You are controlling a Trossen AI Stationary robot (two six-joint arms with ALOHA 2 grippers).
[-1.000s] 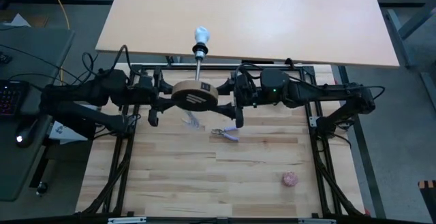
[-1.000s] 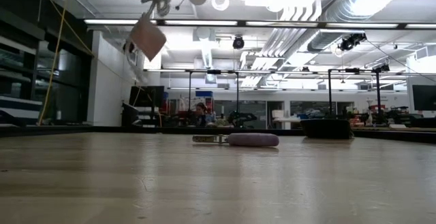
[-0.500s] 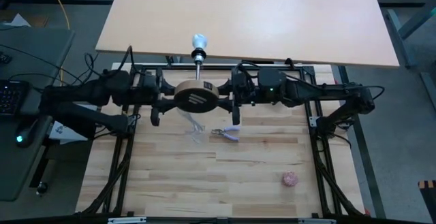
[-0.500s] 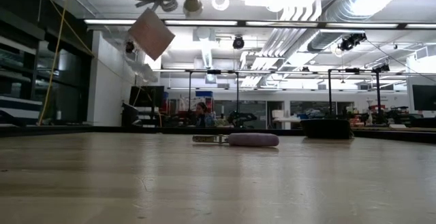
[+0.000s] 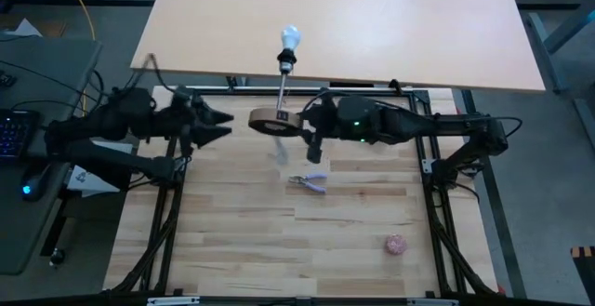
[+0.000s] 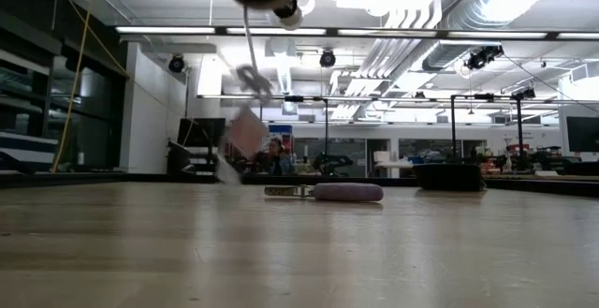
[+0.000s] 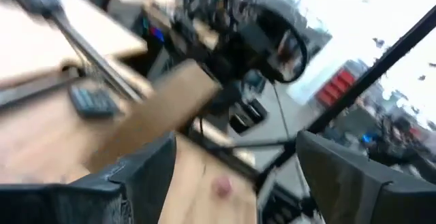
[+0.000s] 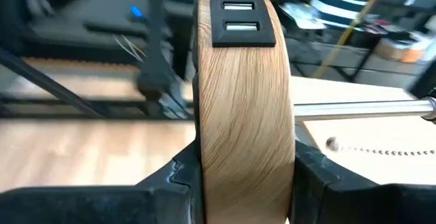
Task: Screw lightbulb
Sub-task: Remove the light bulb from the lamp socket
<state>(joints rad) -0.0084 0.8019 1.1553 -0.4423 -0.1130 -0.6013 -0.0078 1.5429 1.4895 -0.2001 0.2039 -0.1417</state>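
The lightbulb [image 5: 291,36] is white and sits in a black socket [image 5: 285,61] at the far end of a thin metal stem [image 5: 283,87]. The stem grows from a round wooden disc [image 5: 270,120], which is held up above the table's far part. My right gripper [image 5: 299,127] is shut on that disc. A cord with a small tag [image 6: 245,130] hangs below it. My left gripper [image 5: 228,123] stands open just left of the disc, apart from it, with nothing between its fingers [image 7: 146,176]. My right gripper pinches the wooden disc across its thickness at the rim [image 8: 245,135], one finger [image 8: 180,180] on each flat face. The fingers come roughly level from the table's right. The disc stands nearly on edge, lifted clear, its stem [image 8: 361,108] reaching toward the far edge.
A purple-handled tool [image 5: 311,183] lies on the table's middle, below the disc. A pinkish ball [image 5: 396,245] rests near the front right. A light desk top [image 5: 372,36] lies beyond the far edge, under the bulb. Black frame rails [image 5: 167,222] run along both sides.
My left gripper has opened, let go of the disc and drawn back toward the table's left. My right gripper has rolled, turning the disc from face-up to nearly on edge. The stem and bulb have swung a little to the right, and the tag has dropped lower on its cord.
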